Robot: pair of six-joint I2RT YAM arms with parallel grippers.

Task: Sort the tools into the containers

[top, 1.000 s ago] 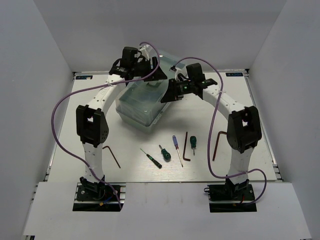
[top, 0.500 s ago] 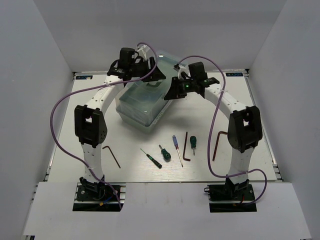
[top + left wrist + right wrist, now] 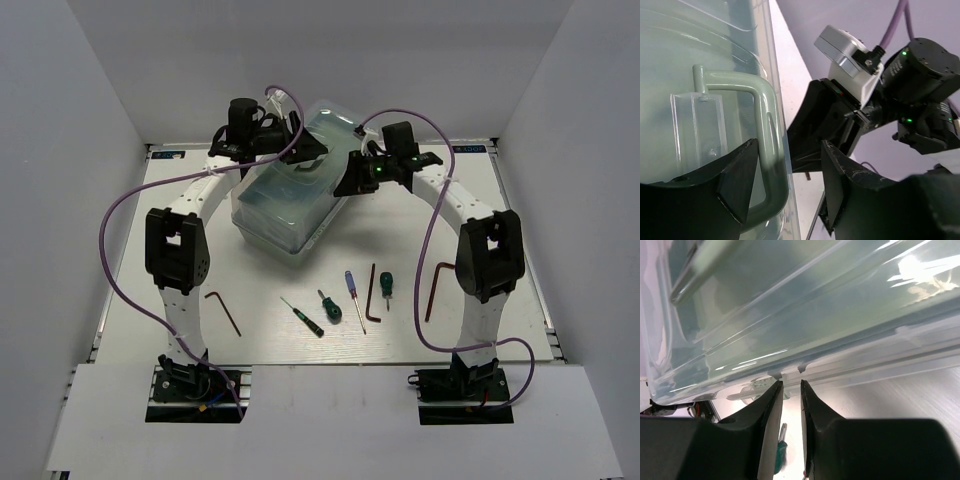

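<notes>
The pale green toolbox point(image 3: 285, 215) stands mid-table with its clear lid point(image 3: 335, 120) closed on top. My left gripper point(image 3: 310, 150) point(image 3: 790, 145) is open, its jaws either side of the lid's green handle point(image 3: 767, 125) and the lid's edge; the right finger stands clear of them. My right gripper point(image 3: 352, 183) point(image 3: 790, 383) is open by a narrow gap, its tips against the lid's rim point(image 3: 840, 365) with nothing between them. Tools lie in front: three hex keys point(image 3: 224, 312) point(image 3: 370, 298) point(image 3: 436, 288) and several screwdrivers, green-handled point(image 3: 329, 306) point(image 3: 386, 288) point(image 3: 302, 317) and blue-handled point(image 3: 354, 298).
White walls close in on the left, right and back. The table's point(image 3: 130, 260) raised rim runs close behind the toolbox. Purple cables point(image 3: 120, 230) loop out from both arms. The right arm's camera housing point(image 3: 850, 50) sits close in front of my left gripper.
The clear lid has stayed where it was. The left gripper moved up a little, the right one shifted sideways, and the left jaws have narrowed a little around the handle.
</notes>
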